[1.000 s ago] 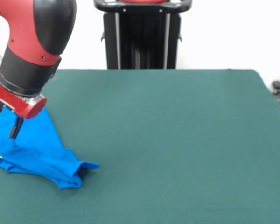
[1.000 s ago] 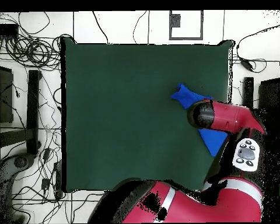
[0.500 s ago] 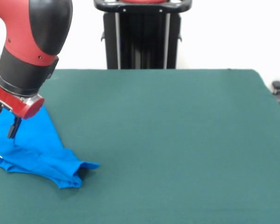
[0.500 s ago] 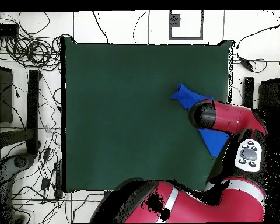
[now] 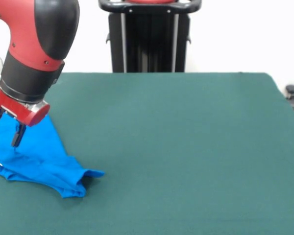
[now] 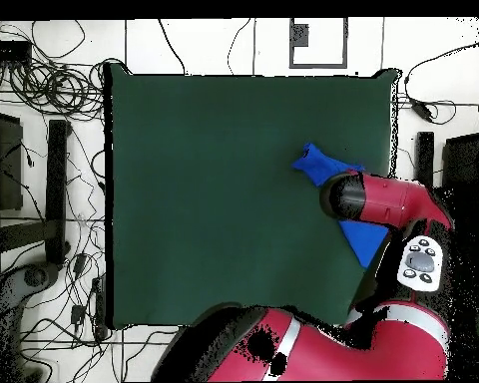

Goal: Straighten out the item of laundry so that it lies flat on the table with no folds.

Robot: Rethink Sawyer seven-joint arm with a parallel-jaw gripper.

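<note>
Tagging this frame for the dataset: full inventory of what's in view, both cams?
T-shirt: one, bright blue with a bit of white print at its edge, bunched and folded near one side edge of the table, partly under the arm in the overhead view.
Table: one, dark green top, fills most of both views.
Black upright stand: one, behind the table's far edge in the front view.
Cables: many, black, on the pale floor beside the table in the overhead view.
Arm: one, red and black, reaching over the shirt.
Gripper: one, dark fingers below a red wrist ring, just above or at the shirt; contact and opening unclear.
</note>
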